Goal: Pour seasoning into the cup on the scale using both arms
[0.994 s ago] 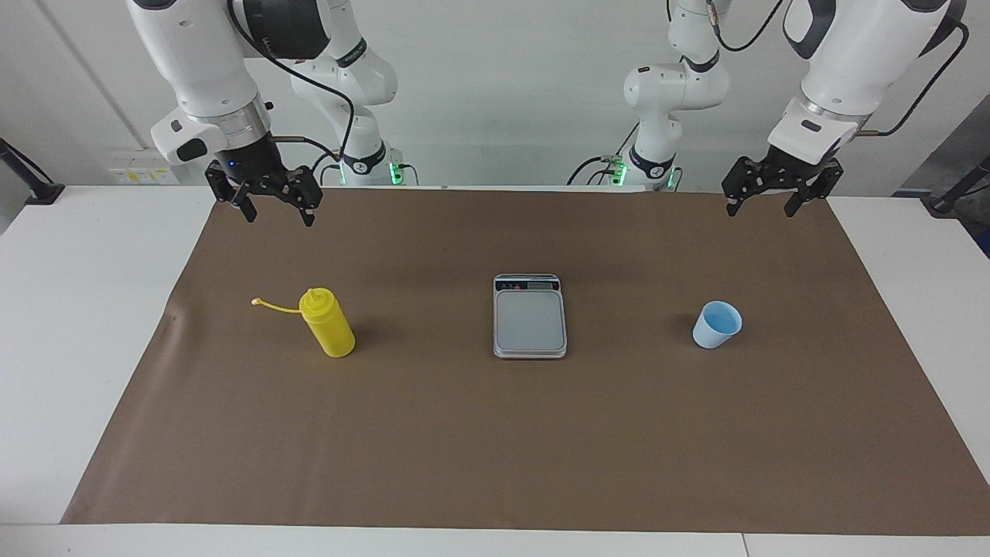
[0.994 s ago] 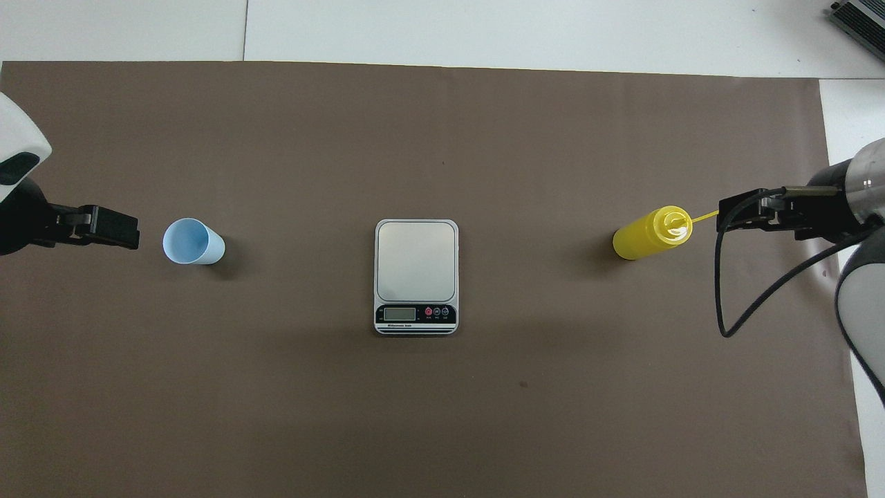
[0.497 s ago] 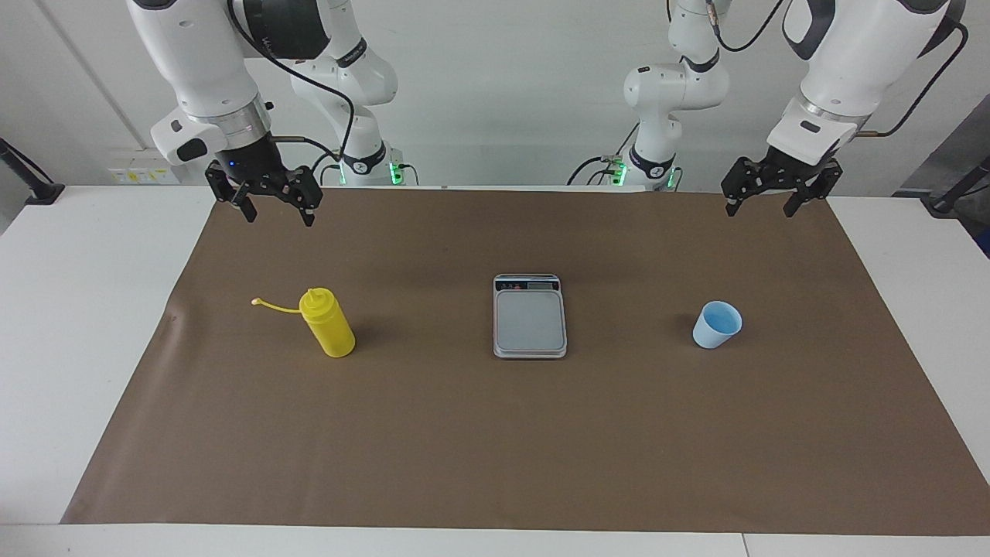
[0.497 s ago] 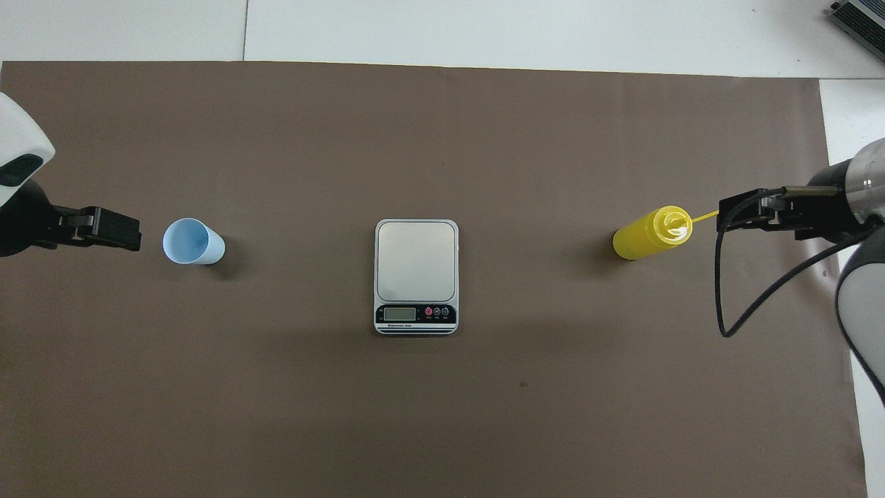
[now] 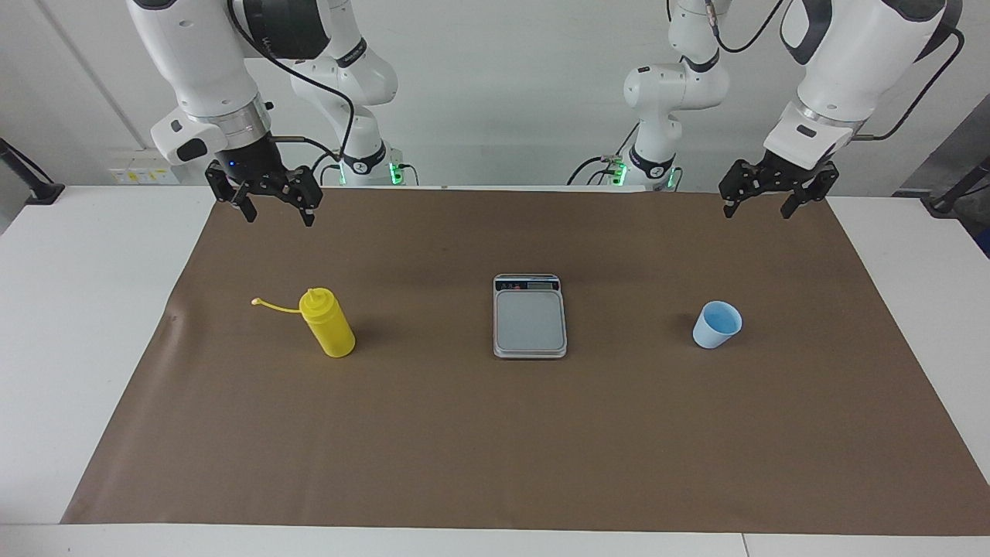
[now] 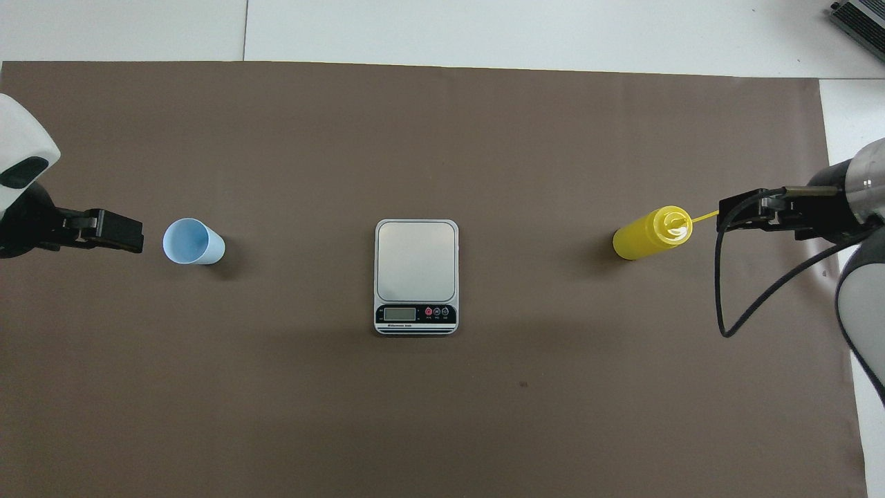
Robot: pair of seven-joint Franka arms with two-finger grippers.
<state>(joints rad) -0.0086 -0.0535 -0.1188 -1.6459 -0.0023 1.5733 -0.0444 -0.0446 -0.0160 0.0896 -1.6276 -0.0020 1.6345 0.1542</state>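
Facing view
scale (image 5: 530,317): sits flat in the middle of the brown paper sheet (image 5: 510,433), display strip on the edge nearest the robots, plate bare. Using it as the landmark for everything else.
seasoning (image 5: 328,322): yellow squeeze bottle standing upright on the paper, well apart from the scale toward the right arm's end of the table, about level with it. Its thin cap strap sticks out sideways away from the scale.
cup (image 5: 717,324): little light blue one, upright, rim up, well apart from the scale toward the left arm's end, roughly level with it. Not on the scale yet.
right gripper (image 5: 276,209): up in the air over the paper's edge at the robots' end, on the seasoning's side of the scale. Fingers spread wide apart, nothing between them.
left gripper (image 5: 756,205): same deal on the cup's side of the scale, hanging over the paper's edge at the robots' end. Fingers spread wide, holding nothing.

Overhead view
scale (image 6: 415,277): dead centre, display and buttons on its robot-side edge.
cup (image 6: 193,241): bright blue inside showing, looks empty.
left gripper (image 6: 114,232): shows just beside the cup, on the side away from the scale; can't read the jaws from up here.
seasoning (image 6: 651,232): nozzle top toward the camera.
right gripper (image 6: 743,213): shows past the bottle's strap, away from the scale; jaws not readable here either.
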